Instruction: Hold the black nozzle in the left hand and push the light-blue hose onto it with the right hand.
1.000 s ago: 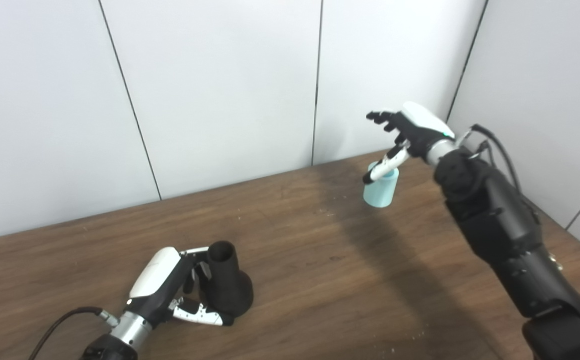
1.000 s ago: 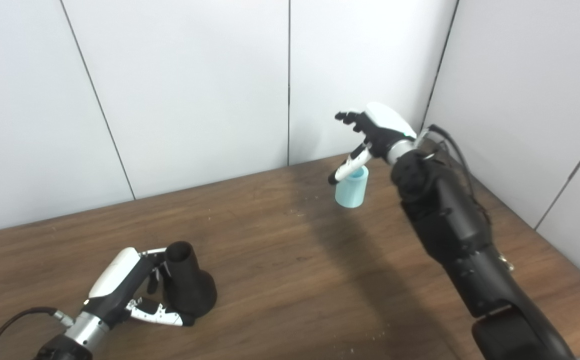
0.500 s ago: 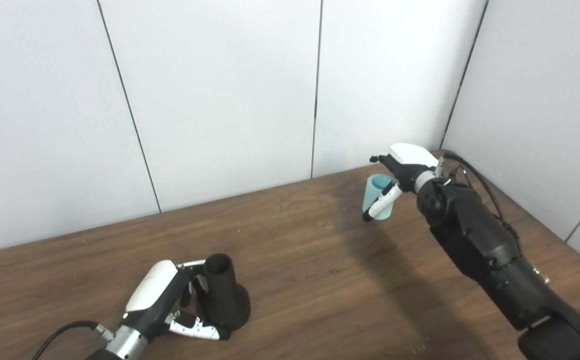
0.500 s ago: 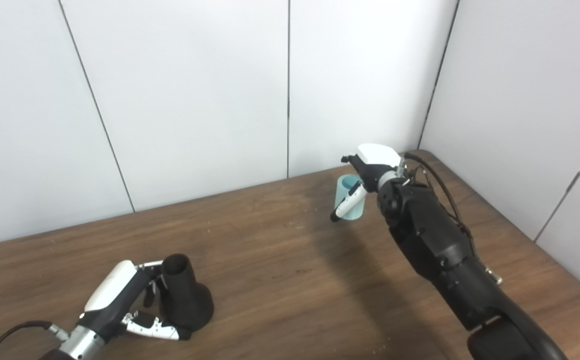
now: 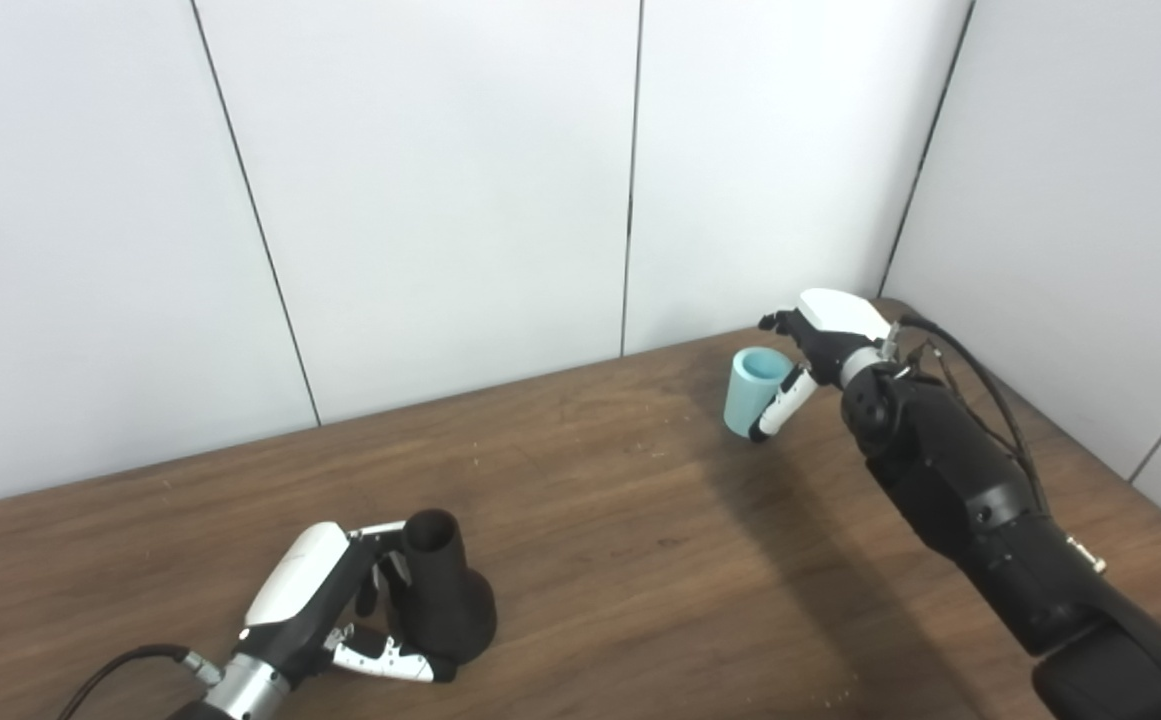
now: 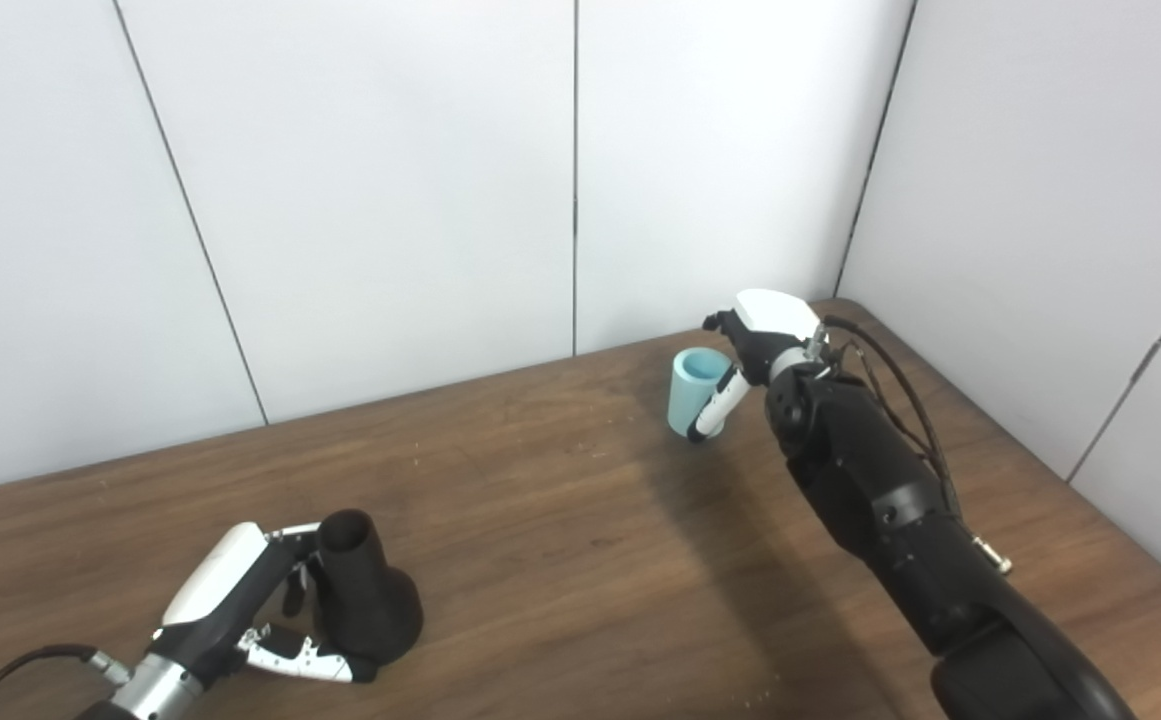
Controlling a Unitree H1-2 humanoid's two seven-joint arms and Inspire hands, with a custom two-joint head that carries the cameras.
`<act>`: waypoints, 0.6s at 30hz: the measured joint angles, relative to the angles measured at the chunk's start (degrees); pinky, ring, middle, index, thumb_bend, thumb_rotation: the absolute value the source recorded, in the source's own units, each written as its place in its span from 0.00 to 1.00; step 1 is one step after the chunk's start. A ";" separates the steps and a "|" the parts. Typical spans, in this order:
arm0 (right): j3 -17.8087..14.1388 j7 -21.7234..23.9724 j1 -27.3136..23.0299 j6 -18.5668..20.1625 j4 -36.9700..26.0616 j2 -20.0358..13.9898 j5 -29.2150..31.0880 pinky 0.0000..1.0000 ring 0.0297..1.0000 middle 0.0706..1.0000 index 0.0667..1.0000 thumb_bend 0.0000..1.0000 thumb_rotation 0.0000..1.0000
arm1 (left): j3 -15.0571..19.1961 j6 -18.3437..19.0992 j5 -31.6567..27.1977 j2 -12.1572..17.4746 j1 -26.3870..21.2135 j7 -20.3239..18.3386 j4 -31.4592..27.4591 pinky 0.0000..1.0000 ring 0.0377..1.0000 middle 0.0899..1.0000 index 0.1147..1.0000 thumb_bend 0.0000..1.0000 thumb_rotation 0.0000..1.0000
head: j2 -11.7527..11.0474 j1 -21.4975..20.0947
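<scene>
The black nozzle [image 5: 443, 590] stands upright on its flared base near the table's front left. My left hand [image 5: 325, 610] wraps it from the left, fingers behind the neck and thumb [image 6: 305, 664] across the base front. The light-blue hose [image 5: 748, 390], a short open tube, sits at the far right of the table, about upright. My right hand [image 5: 820, 340] is part open around it from the right, with the thumb [image 6: 712, 405] on its front side and the fingers above and beyond the rim.
The brown wooden table [image 5: 620, 540] meets white wall panels [image 5: 440, 200] at the back and right. My right forearm [image 5: 970, 500] stretches over the table's right side, casting a shadow [image 5: 800, 560].
My right hand came down from above the light-blue hose and closed partly around it. The left hand and nozzle kept their pose. The camera shifted slightly.
</scene>
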 measured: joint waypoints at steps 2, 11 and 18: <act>-0.01 -2.81 0.14 -0.93 0.32 0.06 0.36 0.65 0.74 0.75 0.78 0.90 0.11 | 0.00 0.02 0.00 0.05 0.07 -0.13 -0.16 0.35 0.39 0.36 0.43 0.52 0.00 | 0.09 0.26; 0.32 -9.86 0.37 -4.33 2.83 0.31 1.03 0.62 0.71 0.72 0.75 0.88 0.10 | -0.04 0.04 0.00 0.21 0.19 -0.23 -0.35 0.35 0.39 0.37 0.43 0.53 0.00 | 0.35 0.44; 0.84 -10.04 0.41 -4.17 5.28 1.32 1.87 0.61 0.71 0.73 0.76 0.87 0.12 | 0.13 0.13 -0.01 0.24 0.25 -0.75 -0.60 0.34 0.38 0.37 0.43 0.53 0.00 | 0.79 0.79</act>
